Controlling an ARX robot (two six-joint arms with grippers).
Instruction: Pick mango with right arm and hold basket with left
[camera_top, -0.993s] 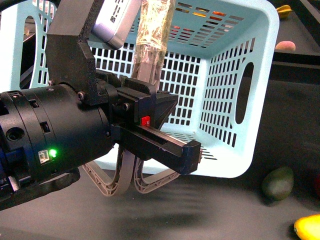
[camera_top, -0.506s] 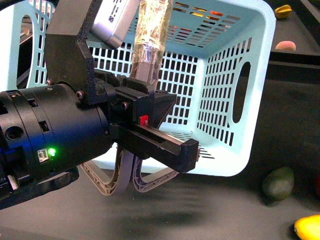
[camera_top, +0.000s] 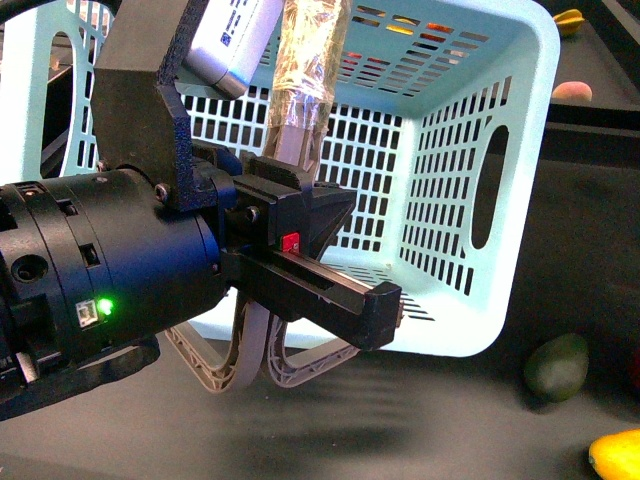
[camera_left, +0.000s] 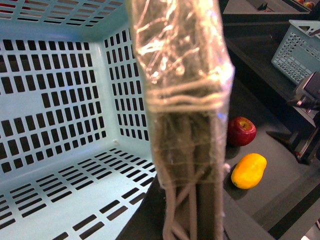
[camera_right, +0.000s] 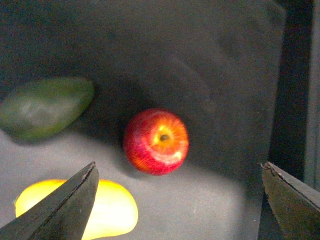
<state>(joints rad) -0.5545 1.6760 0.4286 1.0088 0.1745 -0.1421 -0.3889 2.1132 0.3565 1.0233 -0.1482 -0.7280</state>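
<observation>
The pale turquoise basket (camera_top: 450, 150) hangs tilted, its open side toward me. My left gripper (camera_top: 298, 205) is shut on its two grey-brown handles (camera_left: 187, 165), which are bound together with clear tape. The mango (camera_top: 616, 455) lies on the dark table at the lower right. It also shows in the left wrist view (camera_left: 248, 171), next to a red apple (camera_left: 242, 131). My right gripper (camera_right: 177, 205) is open above the table. The mango (camera_right: 110, 210) lies partly behind one of its fingers (camera_right: 60, 210), and the apple (camera_right: 156, 142) is just beyond the gap.
A dull dark green oval fruit (camera_top: 556, 366) lies right of the basket and also shows in the right wrist view (camera_right: 45, 107). A star-shaped fruit (camera_top: 567, 20) and a pinkish fruit (camera_top: 571, 92) sit at the far right. A second slotted basket (camera_left: 300, 45) stands on a raised ledge.
The left arm and basket swayed slightly left and back again. Nothing else has visibly changed.
</observation>
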